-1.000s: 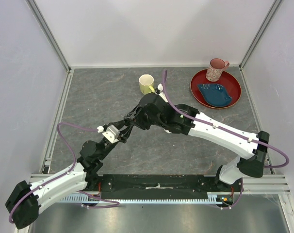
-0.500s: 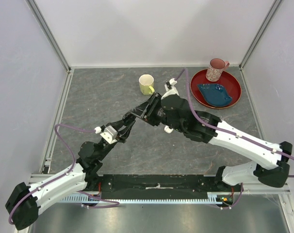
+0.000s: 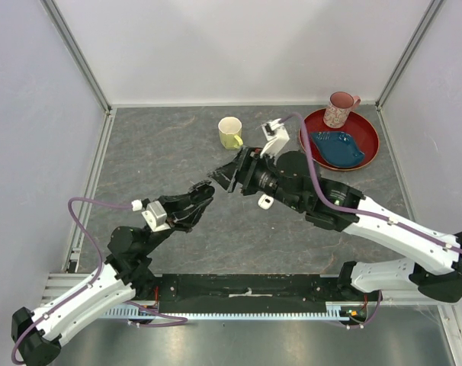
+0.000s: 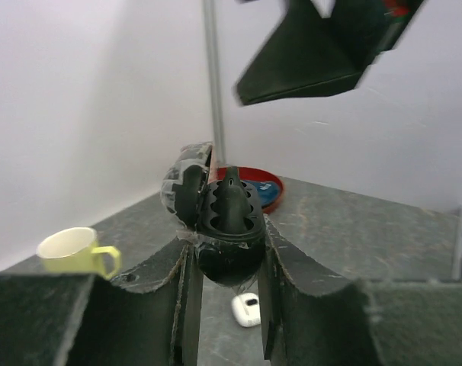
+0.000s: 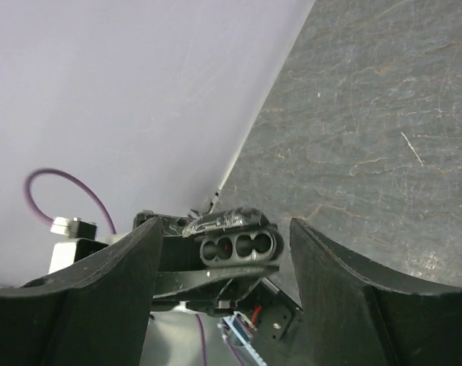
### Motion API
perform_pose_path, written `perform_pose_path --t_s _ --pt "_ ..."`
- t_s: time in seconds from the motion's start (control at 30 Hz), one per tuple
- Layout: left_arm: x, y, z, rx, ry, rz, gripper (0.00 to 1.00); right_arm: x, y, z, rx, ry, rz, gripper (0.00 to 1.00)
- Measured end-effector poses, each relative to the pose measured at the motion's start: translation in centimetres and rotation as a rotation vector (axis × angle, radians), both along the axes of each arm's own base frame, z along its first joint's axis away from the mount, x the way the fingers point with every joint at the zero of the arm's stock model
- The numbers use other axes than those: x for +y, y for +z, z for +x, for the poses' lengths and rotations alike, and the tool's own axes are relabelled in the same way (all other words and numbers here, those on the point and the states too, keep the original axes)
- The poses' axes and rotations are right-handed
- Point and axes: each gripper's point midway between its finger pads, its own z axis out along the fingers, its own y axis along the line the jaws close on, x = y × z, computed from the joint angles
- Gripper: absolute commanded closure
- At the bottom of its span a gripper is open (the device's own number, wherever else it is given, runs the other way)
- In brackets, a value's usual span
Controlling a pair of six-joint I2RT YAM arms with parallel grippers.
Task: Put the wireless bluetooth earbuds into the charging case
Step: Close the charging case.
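Looking from the tabletop (image 3: 162,152) up: the right hand (image 3: 225,177) is spread wide and empty, and the open charging case (image 4: 229,221) is gripped off the surface by the narrow left hand (image 3: 203,197). Mid-loading, probably. One small white object (image 3: 265,201) is seen lying down below.

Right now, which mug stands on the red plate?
The pink mug, at the far rim of the red plate; the yellow mug stands on the bare table.

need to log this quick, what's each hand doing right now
Left hand: closed, holding the charging case, whose lid is open.
Right hand: open, holding nothing.
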Motion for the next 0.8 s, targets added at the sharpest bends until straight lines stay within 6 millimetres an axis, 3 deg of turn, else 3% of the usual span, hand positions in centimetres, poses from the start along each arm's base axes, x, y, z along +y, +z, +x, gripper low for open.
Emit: perform_pose_path --t_s 0.17,0.37,0.8 --pt "-1.4 0.1 -1.9 0.038 -0.135 0.027 0.98 1.9 -1.7 0.0 -0.033 0.073 -0.089 0.25" --pt "-2.4 -0.7 -3.3 0.085 -0.24 0.049 0.98 2.4 -3.0 0.1 -0.054 0.104 -0.161 0.24" --pt "-2.8 -1.1 -3.7 0.12 -0.273 0.066 0.98 2.3 -6.9 -0.4 -0.004 0.144 -0.283 0.25"
